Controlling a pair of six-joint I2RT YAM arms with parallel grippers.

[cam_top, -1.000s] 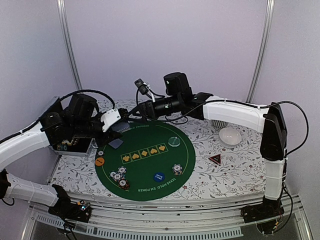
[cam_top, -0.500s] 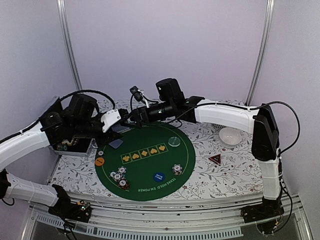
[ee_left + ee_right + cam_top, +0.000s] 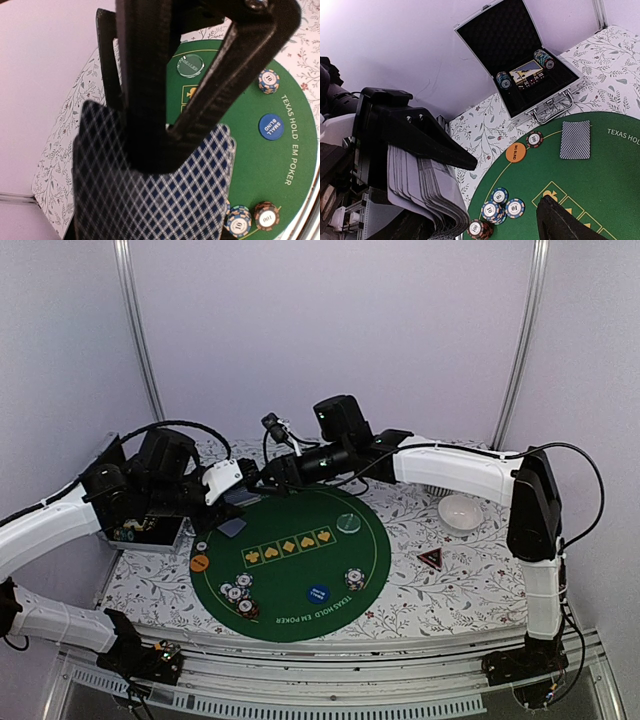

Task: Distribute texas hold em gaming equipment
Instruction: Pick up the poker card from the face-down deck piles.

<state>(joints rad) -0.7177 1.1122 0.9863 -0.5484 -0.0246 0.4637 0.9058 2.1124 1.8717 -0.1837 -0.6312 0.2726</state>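
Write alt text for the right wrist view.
The left claw grips a thick deck of cards in the left foreground. Beyond, a green poker mat carries one face-down card and striped chips, with an orange button at its edge. An open metal case behind it holds more chips.

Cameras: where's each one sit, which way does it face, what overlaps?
Top external: above and behind the bases, looks down on the mat; left arm and right arm show.
Left wrist: looks along its fingers, clamped on the deck, down at the mat.
Right wrist: faces the deck and open case; both own fingers show.
Shared: deck and mat in all three.
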